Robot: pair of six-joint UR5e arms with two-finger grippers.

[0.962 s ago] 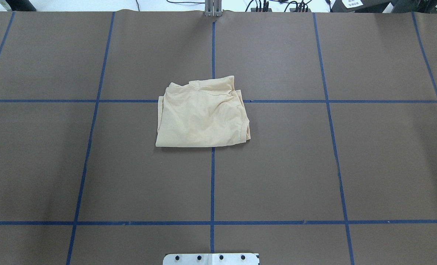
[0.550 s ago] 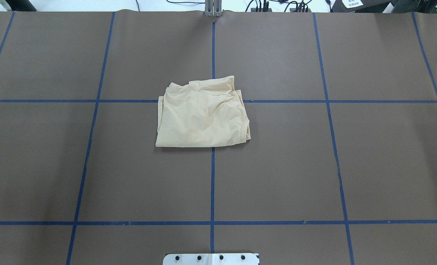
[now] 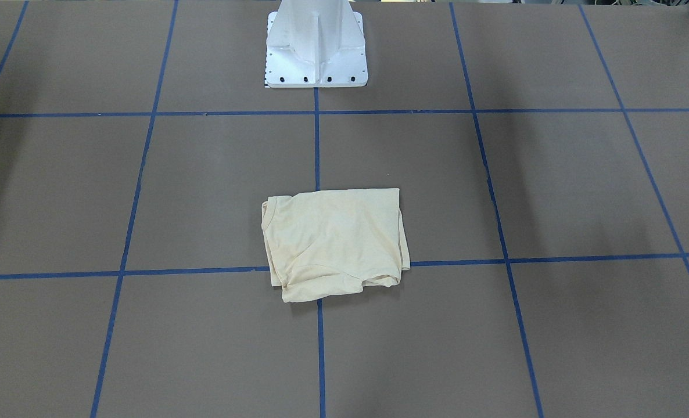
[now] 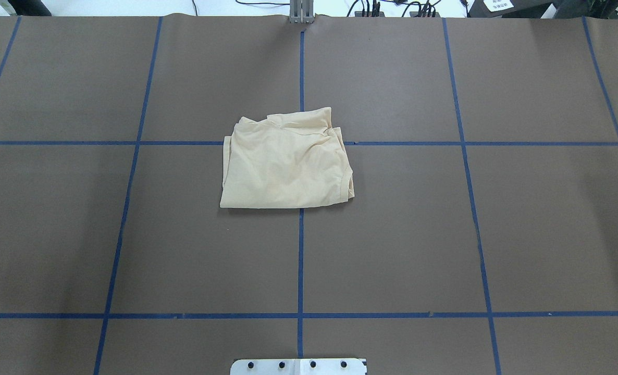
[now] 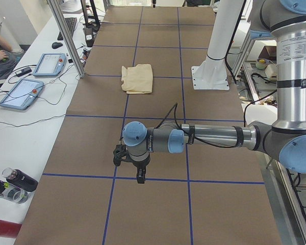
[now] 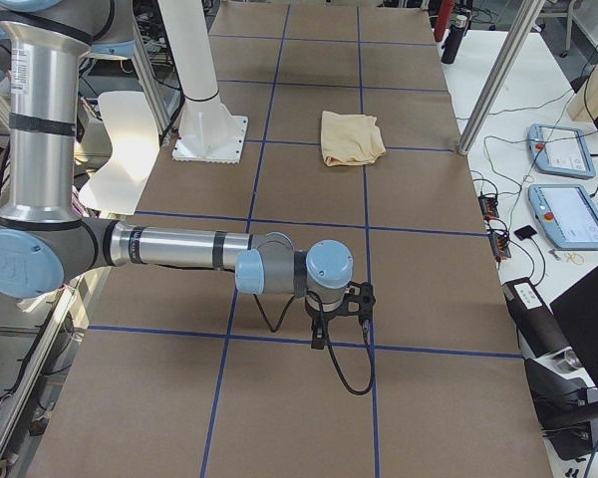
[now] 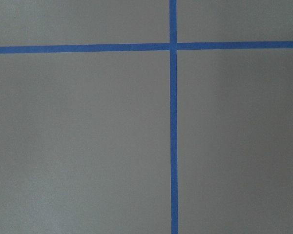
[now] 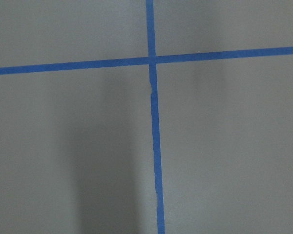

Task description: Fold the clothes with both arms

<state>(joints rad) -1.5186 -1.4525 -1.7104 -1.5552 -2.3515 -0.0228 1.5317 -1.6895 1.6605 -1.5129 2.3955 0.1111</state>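
Note:
The pale cream-yellow T-shirt (image 4: 287, 161) lies folded into a rough rectangle at the table's middle, plain side up, with no print showing. It also shows in the front-facing view (image 3: 336, 241) and in both side views (image 5: 137, 78) (image 6: 352, 136). The left gripper (image 5: 137, 172) hangs low over the table far off to the left end, well away from the shirt. The right gripper (image 6: 324, 327) hangs low at the right end. Both appear only in side views, and they are open. The wrist views show only table.
The brown table cover (image 4: 392, 234) carries a blue tape grid. The white pedestal base (image 3: 316, 52) stands at the robot's side. Teach pendants (image 5: 20, 92), bottles (image 5: 10, 185) and a metal post (image 5: 66, 35) line the operators' edge.

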